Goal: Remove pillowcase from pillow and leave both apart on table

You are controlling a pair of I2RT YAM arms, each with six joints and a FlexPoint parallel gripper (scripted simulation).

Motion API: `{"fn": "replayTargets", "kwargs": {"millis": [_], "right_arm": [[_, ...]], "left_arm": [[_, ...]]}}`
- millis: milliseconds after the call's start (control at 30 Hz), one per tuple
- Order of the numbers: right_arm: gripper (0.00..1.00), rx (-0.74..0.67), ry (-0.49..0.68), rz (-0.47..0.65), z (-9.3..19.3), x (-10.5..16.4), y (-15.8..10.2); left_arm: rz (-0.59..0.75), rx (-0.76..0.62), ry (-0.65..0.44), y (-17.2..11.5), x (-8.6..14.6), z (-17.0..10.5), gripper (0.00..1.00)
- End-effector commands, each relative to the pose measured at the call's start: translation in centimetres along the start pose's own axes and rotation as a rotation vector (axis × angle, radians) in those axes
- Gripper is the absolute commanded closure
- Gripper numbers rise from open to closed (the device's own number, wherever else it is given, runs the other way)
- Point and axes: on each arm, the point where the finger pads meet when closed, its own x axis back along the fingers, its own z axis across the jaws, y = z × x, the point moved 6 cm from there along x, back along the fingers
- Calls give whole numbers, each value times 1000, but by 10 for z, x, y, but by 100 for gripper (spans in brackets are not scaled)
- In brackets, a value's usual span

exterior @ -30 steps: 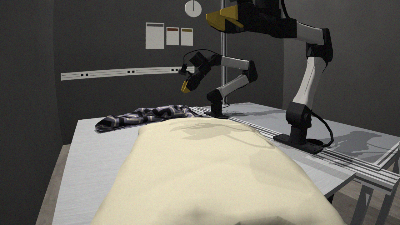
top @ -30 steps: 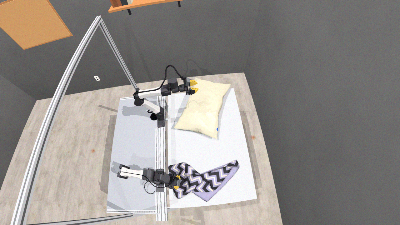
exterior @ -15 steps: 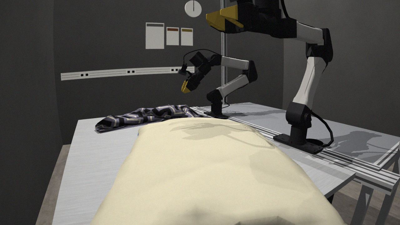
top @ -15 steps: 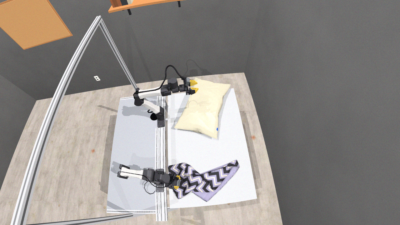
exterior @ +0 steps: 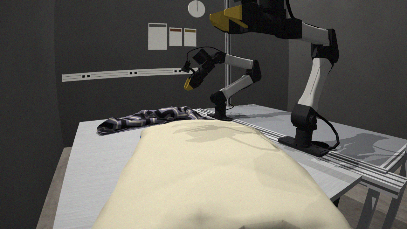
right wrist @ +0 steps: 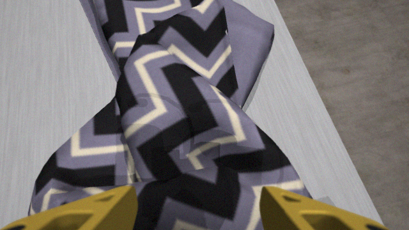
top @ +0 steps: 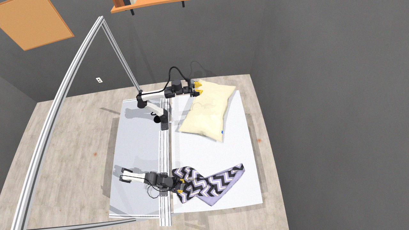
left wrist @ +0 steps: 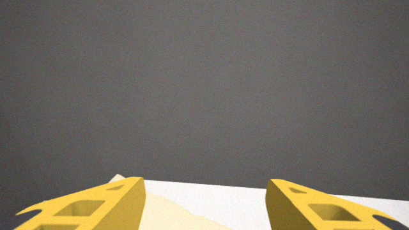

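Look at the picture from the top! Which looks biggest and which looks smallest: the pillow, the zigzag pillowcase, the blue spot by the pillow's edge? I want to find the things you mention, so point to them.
1. Pillow (top: pixel 210 110) (exterior: pixel 204 173)
2. Zigzag pillowcase (top: pixel 212 184) (exterior: pixel 159 115)
3. Blue spot (top: pixel 222 132)

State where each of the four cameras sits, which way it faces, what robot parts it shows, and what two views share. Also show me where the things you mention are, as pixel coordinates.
Top: overhead, facing down; both arms.
Exterior: low at the pillow's (top: pixel 210 111) (exterior: pixel 210 170) (left wrist: pixel 166 211) end, facing the pillowcase (top: pixel 211 183) (exterior: pixel 153 116) (right wrist: pixel 192 105); both arms.
Left wrist: faces wall past pillow; own fingers.
Right wrist: looks down on pillowcase; own fingers.
Top and exterior share both cloths.
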Motion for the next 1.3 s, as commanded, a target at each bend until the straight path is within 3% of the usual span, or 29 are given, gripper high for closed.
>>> {"fn": "replayTargets", "kwargs": {"millis": [0,1000,1167,1267], "right_arm": [[40,3,1,20,1,5,4],[40,4,1,26,1,37,36],[40,0,-6,75,0,26,24],[40,13,16,20,4,25,36]], "left_arm": [[0,-7,-8,3,-1,-2,40],[0,-7,-8,3,-1,-2,40],[0,-7,-8,3,-1,-2,40],[-2,-7,-9,3,-1,-2,40]]}}
